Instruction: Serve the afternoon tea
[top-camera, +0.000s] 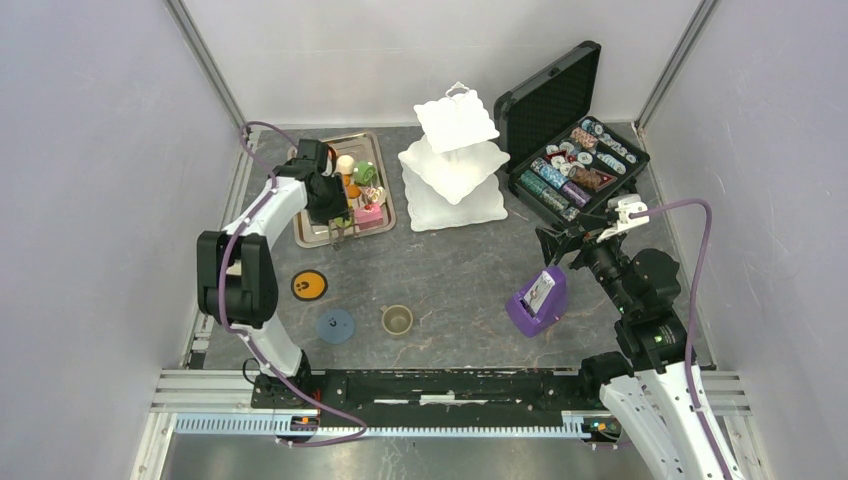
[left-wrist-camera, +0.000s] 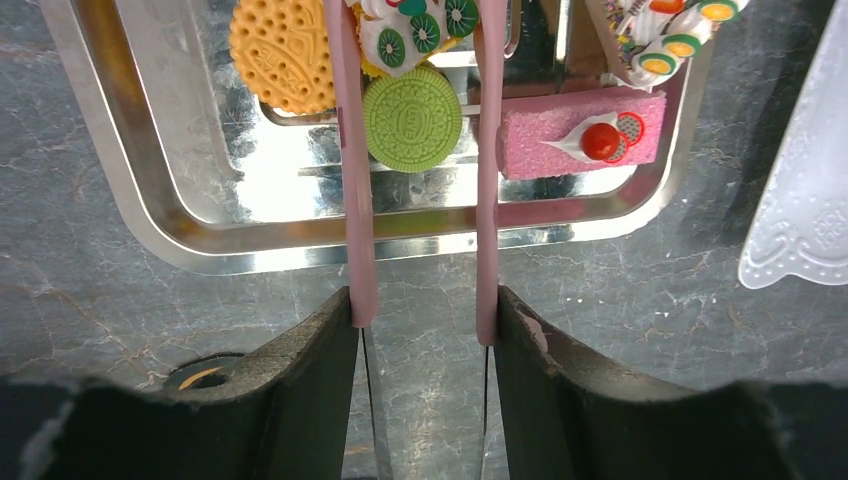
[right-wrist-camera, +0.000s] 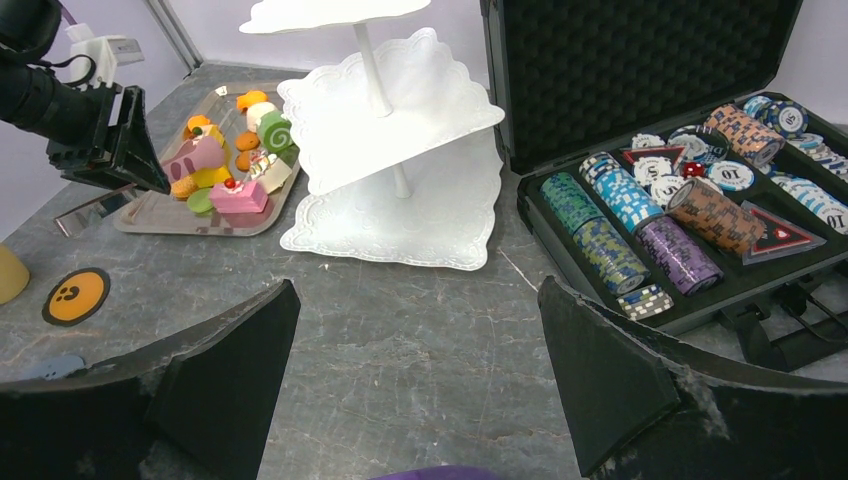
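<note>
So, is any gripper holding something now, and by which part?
The left gripper holds the pink tongs by their metal handle end, one finger outside each arm. The right gripper is open and empty.

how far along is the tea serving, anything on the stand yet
Barely begun. Done: nothing; the white stand has bare tiers and the pastries sit in the metal tray. In hand: the left gripper holds pink tongs, their arms straddling the green cookie. Left: moving every pastry to the stand and setting the olive cup on a coaster. The right gripper is open, holding nothing.
</note>
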